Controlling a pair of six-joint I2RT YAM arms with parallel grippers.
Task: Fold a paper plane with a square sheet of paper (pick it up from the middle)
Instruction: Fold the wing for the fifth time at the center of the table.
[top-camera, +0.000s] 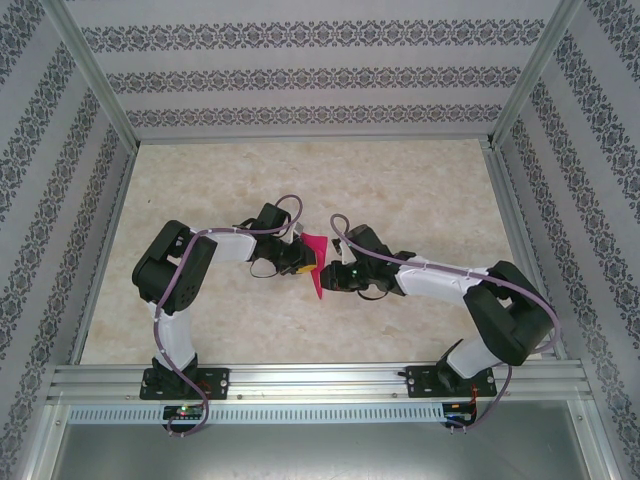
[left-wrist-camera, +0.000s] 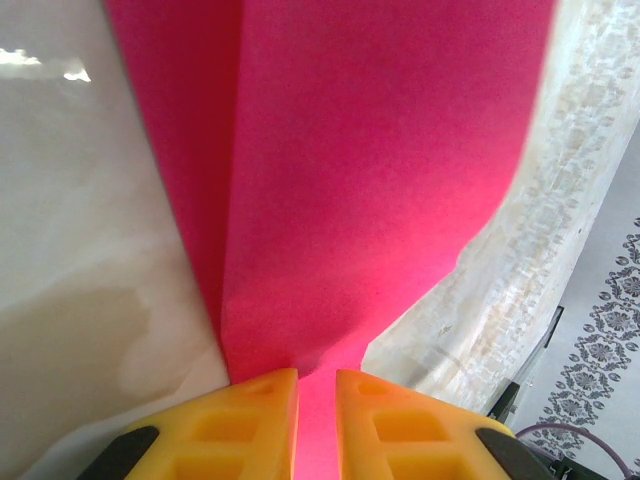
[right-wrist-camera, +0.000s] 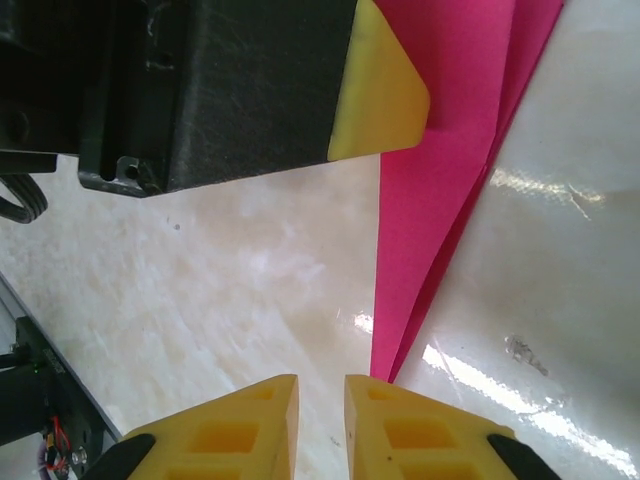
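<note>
My left claw (left-wrist-camera: 316, 410) rests on the smooth, creased paper plane (left-wrist-camera: 380, 180) fanning ahead; my right claw (right-wrist-camera: 320, 420), barely parted and empty, sits just behind its sharp tip.

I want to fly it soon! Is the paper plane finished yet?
Not quite. Done: the pink paper is folded into a long pointed shape. In hand: the left gripper rests on it, while the right gripper sits near its tip. Left, probably: final wing folds and setting it down.
</note>
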